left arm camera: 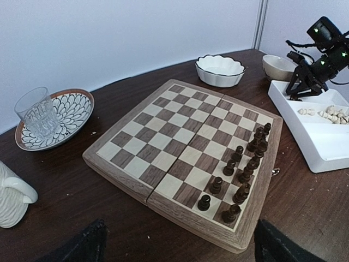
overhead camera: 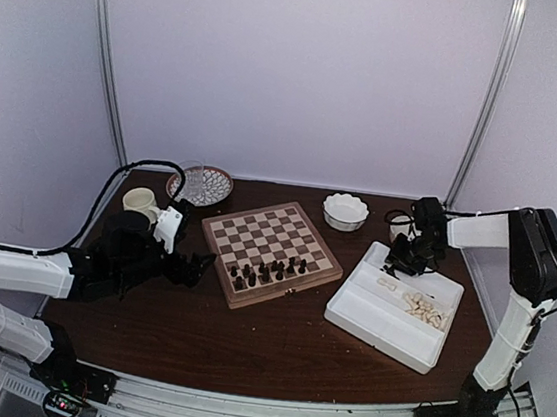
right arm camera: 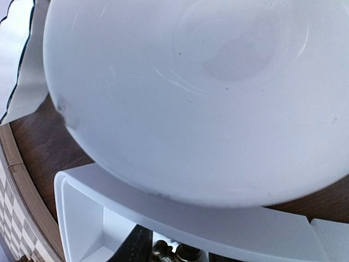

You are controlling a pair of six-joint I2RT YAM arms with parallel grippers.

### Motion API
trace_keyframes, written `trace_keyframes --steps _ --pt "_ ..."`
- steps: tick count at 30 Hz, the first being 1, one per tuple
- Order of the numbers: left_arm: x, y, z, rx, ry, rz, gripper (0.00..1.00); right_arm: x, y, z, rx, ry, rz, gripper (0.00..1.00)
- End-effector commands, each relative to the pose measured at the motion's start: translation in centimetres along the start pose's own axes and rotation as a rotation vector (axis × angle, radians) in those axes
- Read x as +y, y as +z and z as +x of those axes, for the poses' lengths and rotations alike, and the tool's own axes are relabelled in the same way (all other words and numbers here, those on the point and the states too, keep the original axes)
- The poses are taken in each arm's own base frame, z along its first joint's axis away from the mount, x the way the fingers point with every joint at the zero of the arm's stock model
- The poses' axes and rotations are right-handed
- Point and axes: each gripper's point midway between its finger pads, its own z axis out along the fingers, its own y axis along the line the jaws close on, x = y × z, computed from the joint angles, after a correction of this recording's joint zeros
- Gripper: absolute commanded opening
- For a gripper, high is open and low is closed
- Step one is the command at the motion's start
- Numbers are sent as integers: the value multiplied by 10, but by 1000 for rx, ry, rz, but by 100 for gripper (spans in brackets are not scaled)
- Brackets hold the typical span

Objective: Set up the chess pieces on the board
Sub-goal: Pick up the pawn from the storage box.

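One pale chess piece [overhead camera: 426, 308] should be pinched upright from the tray [overhead camera: 377, 318]; the right end effector [overhead camera: 400, 267] is partly open, though whether it is closing cannot be judged, and the left end effector [overhead camera: 200, 265] is released.

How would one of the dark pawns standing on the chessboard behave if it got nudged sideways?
Likely tips easily: the dark pawn stands upright, tall for its narrow base. Its rounded turned shape suggests it would roll once down, maybe off the board. Neighbouring pieces stand close, so one knock might topple several.
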Motion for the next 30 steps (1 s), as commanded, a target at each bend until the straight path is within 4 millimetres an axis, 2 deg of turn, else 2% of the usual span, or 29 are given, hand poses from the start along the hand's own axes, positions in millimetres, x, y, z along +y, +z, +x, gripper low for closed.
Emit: trace_keyframes --steps 1,7,16,23,25,30 --pt "-2 -2 -21 -65 -4 6 94 -18 15 23 72 -31 102 36" --pt "-7 -3 -20 -54 -24 39 94 -15 6 30 78 -165 183 41" --pt "-15 -9 -21 -57 -44 80 93 -15 -2 40 47 -259 265 34" --pt "-16 -10 -22 -53 -43 81 93 -7 -3 44 42 -298 270 26" --pt "-15 -10 -21 -52 -42 76 93 -5 -6 45 40 -313 266 16" --pt "-16 -8 -20 -46 -42 79 93 4 -18 41 0 -325 223 9"
